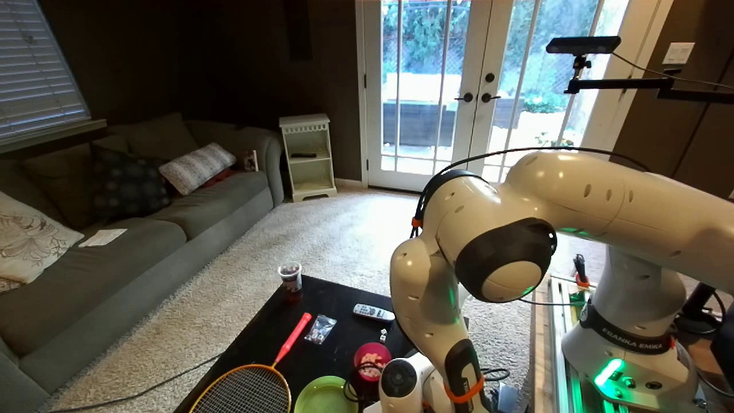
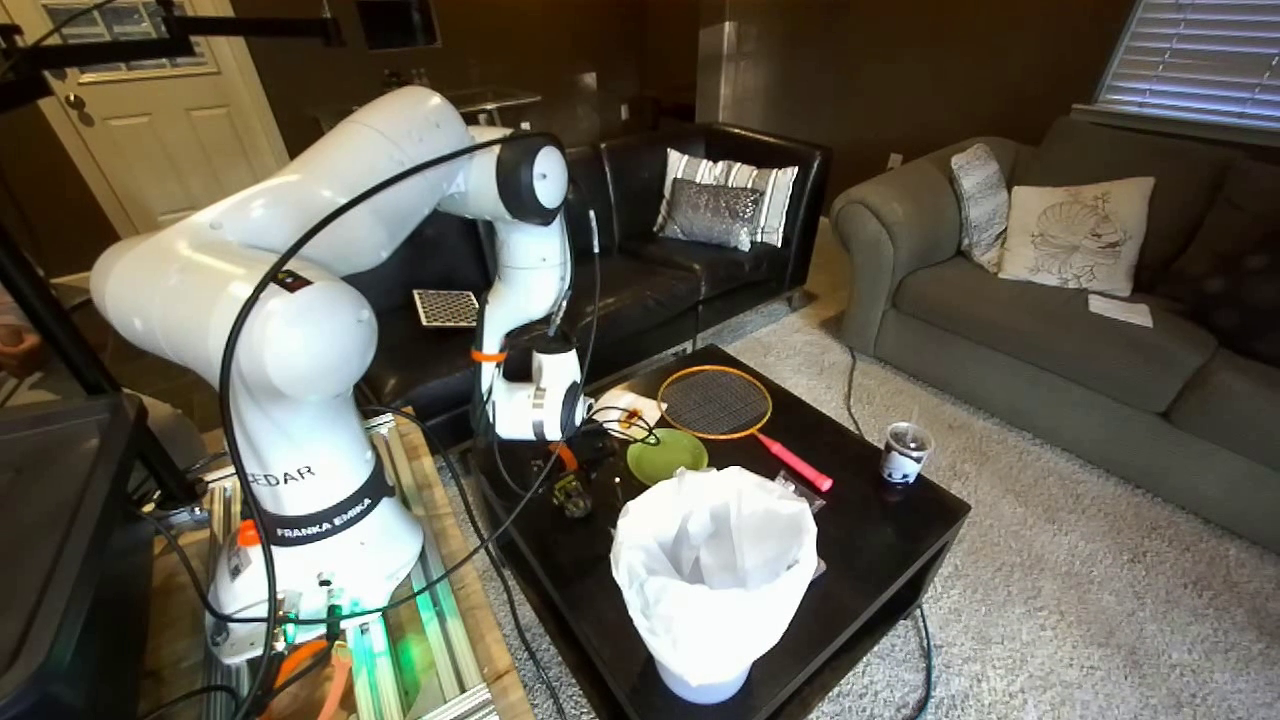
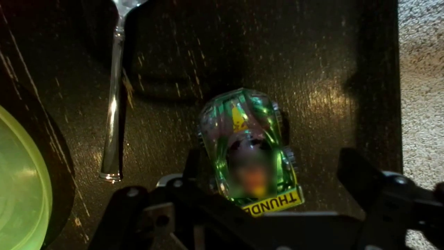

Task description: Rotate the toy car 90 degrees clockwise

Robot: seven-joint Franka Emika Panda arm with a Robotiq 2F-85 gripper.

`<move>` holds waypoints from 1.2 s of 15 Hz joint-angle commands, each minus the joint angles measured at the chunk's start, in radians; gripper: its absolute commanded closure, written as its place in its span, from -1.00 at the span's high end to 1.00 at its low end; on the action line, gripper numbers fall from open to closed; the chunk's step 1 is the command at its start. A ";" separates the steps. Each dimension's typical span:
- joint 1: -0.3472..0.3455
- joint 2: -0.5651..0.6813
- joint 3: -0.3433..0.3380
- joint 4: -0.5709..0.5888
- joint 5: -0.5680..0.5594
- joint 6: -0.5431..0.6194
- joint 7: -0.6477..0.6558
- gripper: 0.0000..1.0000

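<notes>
The toy car (image 3: 242,118) is shiny green with a yellow strip lettered "THUNDE" at its rear. It stands on the dark table, nose towards the top of the wrist view and slightly left. It also shows small in an exterior view (image 2: 572,498), just below the wrist. My gripper (image 3: 269,157) is open, with one finger on each side of the car's rear half. The left finger is close to the car; the right finger has a wide gap to it. The gripper's body hides part of the rear strip. In an exterior view the arm hides the car.
A silver spoon (image 3: 114,104) and a green bowl (image 3: 47,187) lie left of the car in the wrist view. The table edge is at right. A white-lined bin (image 2: 715,590), a racket (image 2: 715,402), a pink bowl (image 1: 362,351), a remote (image 1: 374,312) and a cup (image 1: 291,278) stand on the table.
</notes>
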 commanded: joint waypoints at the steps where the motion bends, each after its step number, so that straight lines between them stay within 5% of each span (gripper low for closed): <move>1: 0.006 0.034 -0.008 0.034 -0.012 0.023 0.023 1.00; 8: 0.005 0.050 -0.006 0.051 -0.010 0.038 0.023 1.00; 10: 0.003 0.051 -0.005 0.051 -0.011 0.040 0.021 0.47; 13: -0.001 0.052 -0.003 0.052 -0.012 0.040 0.018 0.01; 16: -0.005 0.052 0.000 0.051 -0.013 0.038 0.016 -0.39; 18: -0.006 0.047 -0.001 0.045 -0.012 0.038 0.018 -0.40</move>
